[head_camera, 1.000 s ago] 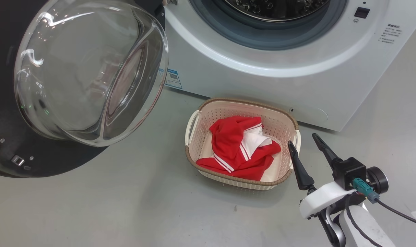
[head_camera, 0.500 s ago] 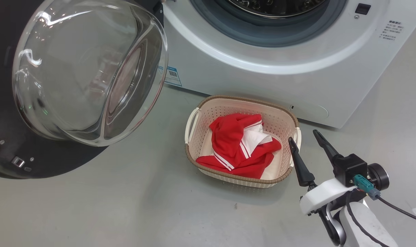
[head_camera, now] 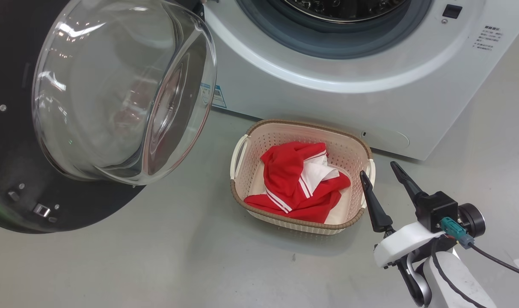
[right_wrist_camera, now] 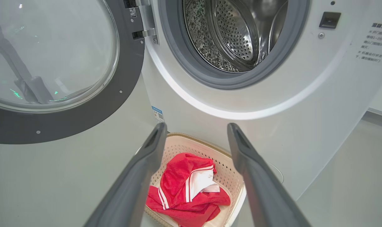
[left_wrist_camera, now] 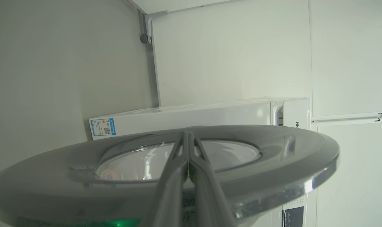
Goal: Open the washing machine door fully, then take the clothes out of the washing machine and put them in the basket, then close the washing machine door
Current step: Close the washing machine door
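Observation:
The washing machine door (head_camera: 15, 179), black-rimmed with a bulging glass bowl, stands open at the left. The white washing machine (head_camera: 349, 102) has its steel drum (right_wrist_camera: 235, 34) showing bare. Red clothes (head_camera: 293, 179) with white stripes lie in the cream basket (head_camera: 304, 125) on the floor before the machine. My right gripper (head_camera: 377, 168) hovers open just right of the basket, nothing between its fingers. In the left wrist view my left gripper (left_wrist_camera: 188, 134) is shut, its fingers lying over the door's outer face (left_wrist_camera: 272, 151); contact is unclear.
Grey floor spreads in front of the basket and under the door. A blue sticker (head_camera: 218, 96) marks the machine's lower left front. The door's hinge (right_wrist_camera: 143, 19) sits at the drum opening's left. White wall panels stand behind the machine.
The door has swung a little to the right, toward the machine. The head camera shifted slightly before that. My right gripper, the basket and the clothes have stayed put.

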Controlling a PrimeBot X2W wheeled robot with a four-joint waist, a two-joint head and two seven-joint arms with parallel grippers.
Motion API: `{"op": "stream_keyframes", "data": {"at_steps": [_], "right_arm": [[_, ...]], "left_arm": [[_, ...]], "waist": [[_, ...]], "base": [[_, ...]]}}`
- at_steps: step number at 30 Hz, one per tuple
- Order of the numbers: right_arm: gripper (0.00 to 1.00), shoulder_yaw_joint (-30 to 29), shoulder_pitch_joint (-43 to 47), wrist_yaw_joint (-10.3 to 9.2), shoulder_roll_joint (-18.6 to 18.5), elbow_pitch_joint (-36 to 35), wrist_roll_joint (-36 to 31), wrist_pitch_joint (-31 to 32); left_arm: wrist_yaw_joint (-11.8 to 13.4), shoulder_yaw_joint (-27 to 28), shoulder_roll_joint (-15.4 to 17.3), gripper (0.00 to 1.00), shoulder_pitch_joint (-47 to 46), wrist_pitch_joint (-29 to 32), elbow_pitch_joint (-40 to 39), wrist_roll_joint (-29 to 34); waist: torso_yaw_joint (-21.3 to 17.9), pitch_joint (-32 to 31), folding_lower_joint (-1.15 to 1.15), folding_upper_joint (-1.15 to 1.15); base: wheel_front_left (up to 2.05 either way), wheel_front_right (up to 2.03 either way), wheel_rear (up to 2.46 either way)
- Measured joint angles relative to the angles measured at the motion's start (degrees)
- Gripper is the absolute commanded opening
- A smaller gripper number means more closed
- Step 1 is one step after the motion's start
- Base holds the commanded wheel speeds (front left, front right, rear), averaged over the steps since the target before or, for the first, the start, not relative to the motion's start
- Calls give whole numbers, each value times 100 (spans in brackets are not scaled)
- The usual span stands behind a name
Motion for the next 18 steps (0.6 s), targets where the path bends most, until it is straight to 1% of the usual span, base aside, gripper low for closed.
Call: {"op": "stream_keyframes", "data": {"at_steps": [7, 18], "right_arm": [[100, 22, -8, 1, 19, 29, 1, 0], [100, 42, -44, 0, 76, 49, 30, 0]], "left_arm": [[-25, -14, 16, 0, 42, 260, -52, -58], [-74, 0, 41, 0, 394, 716, -414, -131]], "waist": [[-44, -17, 0, 0], [-292, -39, 0, 0]], "base": [[0, 0, 0], [0, 0, 0]]}}
